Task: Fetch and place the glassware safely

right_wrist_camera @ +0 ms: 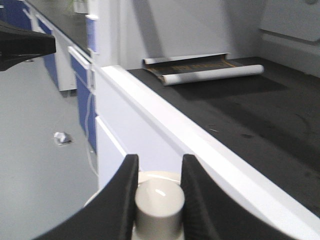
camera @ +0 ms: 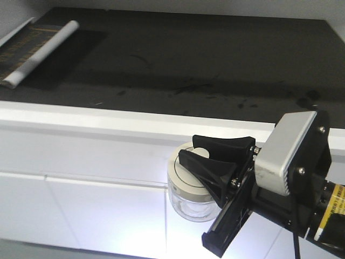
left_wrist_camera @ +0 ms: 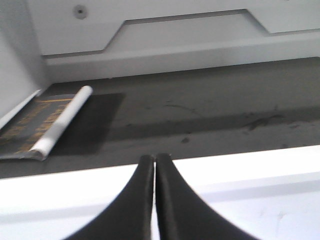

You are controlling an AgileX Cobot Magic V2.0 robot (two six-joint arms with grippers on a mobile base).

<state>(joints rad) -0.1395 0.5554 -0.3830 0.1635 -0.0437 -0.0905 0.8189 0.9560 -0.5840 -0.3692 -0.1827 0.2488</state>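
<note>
The glassware (camera: 186,197) is a squat clear jar with an off-white lid. It hangs in the air in front of the white counter edge (camera: 108,116), above the level of the dark countertop. My right gripper (camera: 200,152) is shut on the lid's centre knob (right_wrist_camera: 159,205), one black finger on each side. In the right wrist view the knob fills the gap between the fingers (right_wrist_camera: 122,192). My left gripper (left_wrist_camera: 154,159) is shut with nothing in it, its tips touching, and points at the counter edge.
A dark countertop (camera: 188,59) runs behind the white edge. A partly rolled sheet with a white tube (camera: 40,48) lies at its far left. White cabinet fronts (camera: 81,210) stand below the counter. Blue cabinets (right_wrist_camera: 82,100) line the floor aisle to the left.
</note>
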